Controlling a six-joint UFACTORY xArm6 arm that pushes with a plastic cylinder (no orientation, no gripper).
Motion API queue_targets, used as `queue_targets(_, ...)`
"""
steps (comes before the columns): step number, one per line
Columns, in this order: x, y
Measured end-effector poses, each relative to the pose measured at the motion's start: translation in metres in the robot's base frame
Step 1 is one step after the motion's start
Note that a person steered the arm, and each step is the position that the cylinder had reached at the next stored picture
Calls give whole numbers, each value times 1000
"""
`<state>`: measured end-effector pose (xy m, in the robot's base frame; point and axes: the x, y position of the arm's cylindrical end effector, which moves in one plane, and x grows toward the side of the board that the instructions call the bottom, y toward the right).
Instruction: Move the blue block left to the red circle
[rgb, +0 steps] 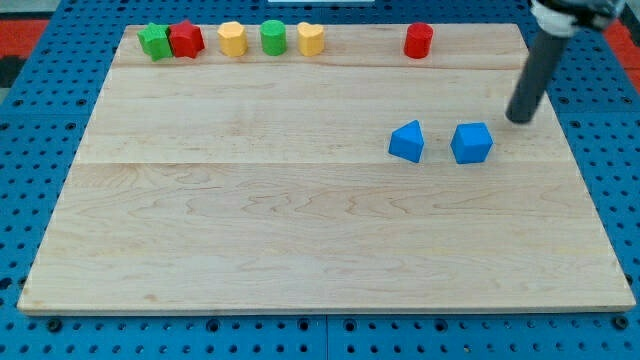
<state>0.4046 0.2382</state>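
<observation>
My tip (520, 119), a smooth dark rod with no fingers, is moving just right of two faceted blue blocks (471, 143) (407, 141) on the pale wooden desk (300, 230); the red cylinder (418, 41) stands near the view's top.

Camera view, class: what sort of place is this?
Probably a robotics lab bench: a wooden board lies on a blue perforated base, coloured blocks such as the red cylinder sit on it, and my tip is moving over the board.

Single cam, high, tilted down across the worktop (320, 240) from its near long edge. Mid range: whole worktop fits, blue pegboard (40, 120) showing round it. No second view.
</observation>
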Motion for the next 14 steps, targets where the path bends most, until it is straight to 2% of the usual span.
queue_targets(1,30,-32)
queue_targets(3,-40,-125)
queue_targets(5,22,-97)
queue_targets(6,7,-155)
queue_targets(7,-29,-188)
queue_targets(9,-74,-236)
queue_targets(11,-107,-248)
queue_targets(13,-114,-284)
queue_targets(14,-126,-268)
